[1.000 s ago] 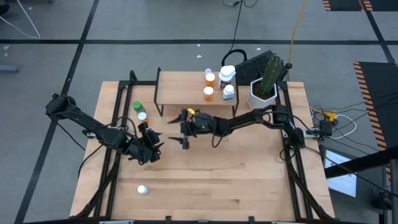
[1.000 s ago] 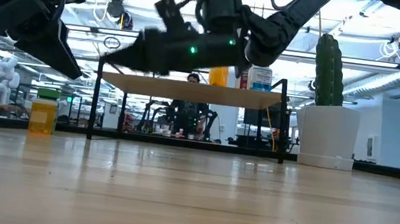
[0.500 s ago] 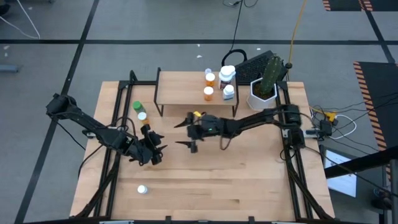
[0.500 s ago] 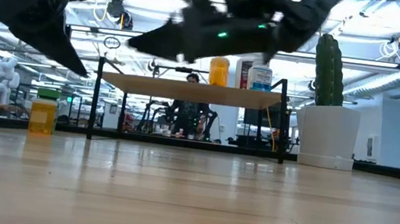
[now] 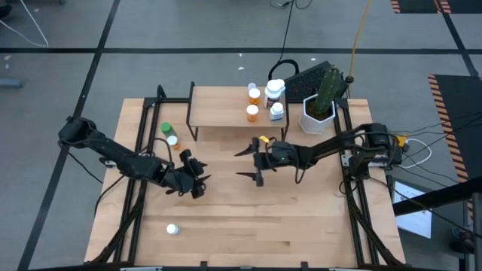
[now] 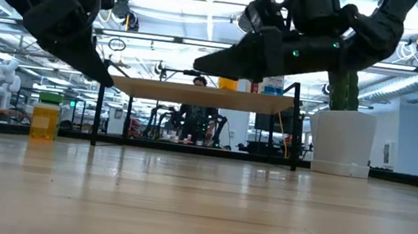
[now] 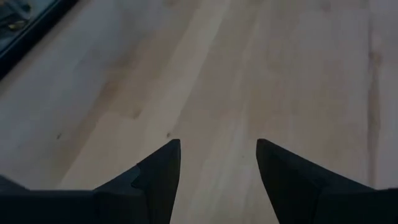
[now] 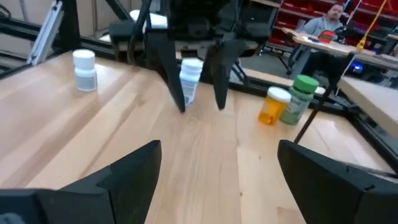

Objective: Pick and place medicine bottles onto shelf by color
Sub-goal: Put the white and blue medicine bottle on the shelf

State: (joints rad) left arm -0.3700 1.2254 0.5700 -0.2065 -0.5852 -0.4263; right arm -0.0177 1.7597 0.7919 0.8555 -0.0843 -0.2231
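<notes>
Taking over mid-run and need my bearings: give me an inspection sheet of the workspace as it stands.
Surface: light wooden tabletop, bare in the middle.
Job's things: low light-wood shelf on black legs holds two orange bottles and two white bottles at its right end. Green-capped bottle and small orange bottle stand left of the shelf; a white bottle stands near the front edge.
Clutter: white hexagonal pot with green cactus.
Grippers: left gripper and right gripper hang over mid-table, jaws open, empty.
Cables: yellow and black cords at the right edge.
Surroundings: people at desks.
</notes>
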